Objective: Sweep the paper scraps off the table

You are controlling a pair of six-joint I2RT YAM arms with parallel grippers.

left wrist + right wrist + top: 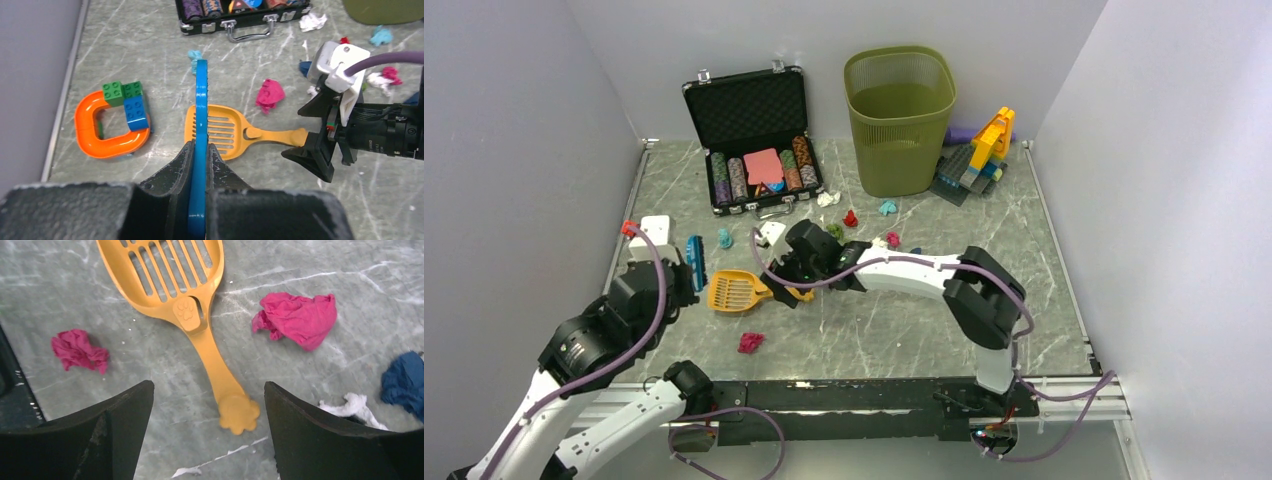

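Clamping, left gripper: fingers pressed together on blue flat tool, edge-on and upright through centre of left wrist view; low left in top view.
Right gripper: jaws spread wide, nothing between them; poised over handle end of orange scoop, one finger either side of paw-shaped tip, not touching.
Orange scoop, position: flat on table, slotted bowl toward left, handle toward right, left of centre in top view.
Paper scraps: scattered on table, none in scoop.
Paper scraps, right wrist view: large pink wad upper right, near handle; magenta wad at left; navy wad at right edge, white wad just beside it.
Paper scraps, top view: one magenta wad lower left of centre, near front rail; teal, white, red, green and pink wads in a band across centre.
Poker chip case: open, upper left of centre.
Green bin: upright, upper centre, beside case.
Toy bricks: upper right, just beside bin.
Orange ring with bricks: left side of left wrist view, flat on table.
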